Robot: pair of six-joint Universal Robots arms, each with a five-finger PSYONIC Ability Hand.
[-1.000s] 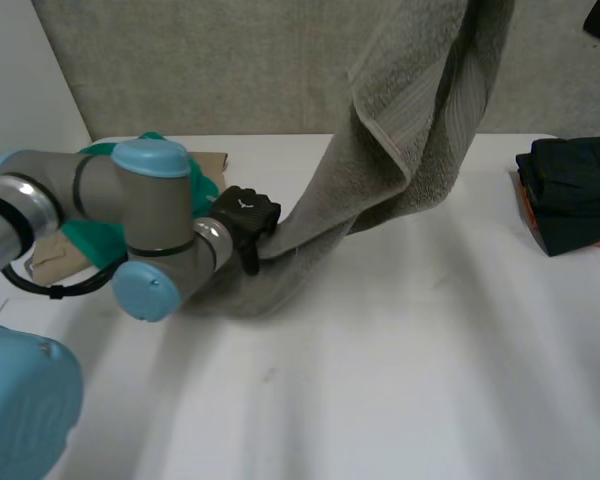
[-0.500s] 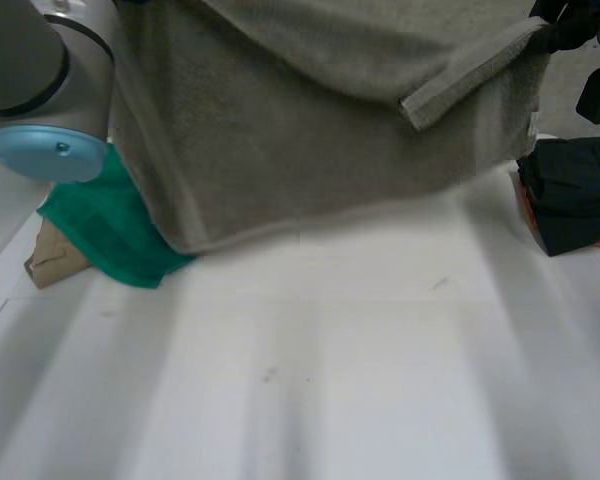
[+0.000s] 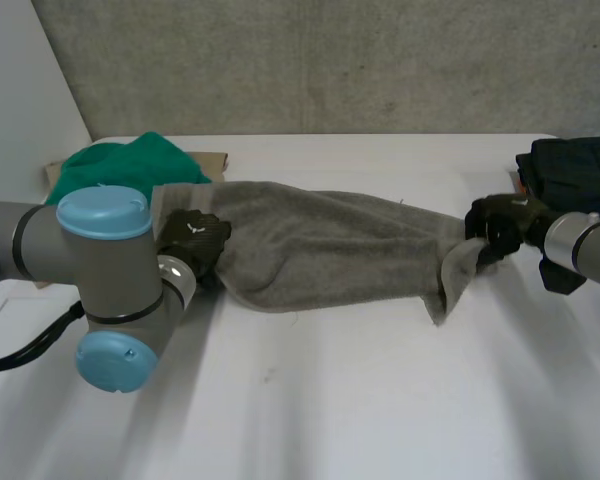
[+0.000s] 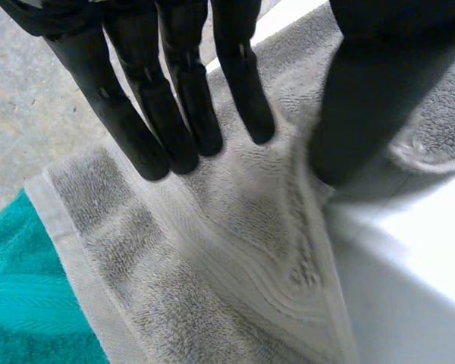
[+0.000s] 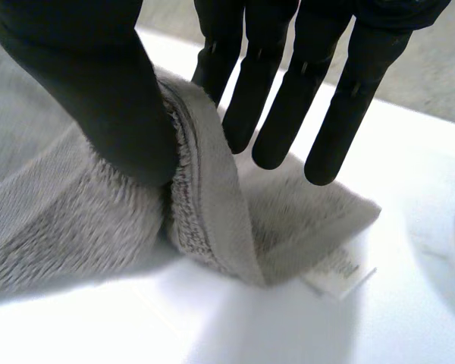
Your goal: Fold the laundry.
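Note:
A grey towel (image 3: 320,245) lies stretched in a loose band across the middle of the white table (image 3: 360,400). My left hand (image 3: 192,240) is at its left end. In the left wrist view its fingers (image 4: 174,98) stand straight over the towel's corner (image 4: 235,250), and the thumb rests apart on a ridge of cloth. My right hand (image 3: 500,225) is at the towel's right end. There the thumb (image 5: 98,91) leans on a raised fold of the towel's edge (image 5: 205,220), with the straight fingers spread behind it. A small white label (image 5: 337,269) pokes out beneath that fold.
A green cloth (image 3: 105,165) lies bunched at the back left on a piece of brown card (image 3: 212,158); it also lies beside the towel's corner (image 4: 15,303). A stack of dark folded clothes (image 3: 570,170) sits at the right edge, just behind my right arm.
The towel, held high and spread between both hands half a second ago, has come down onto the table. Both hands dropped with it and their fingers have straightened.

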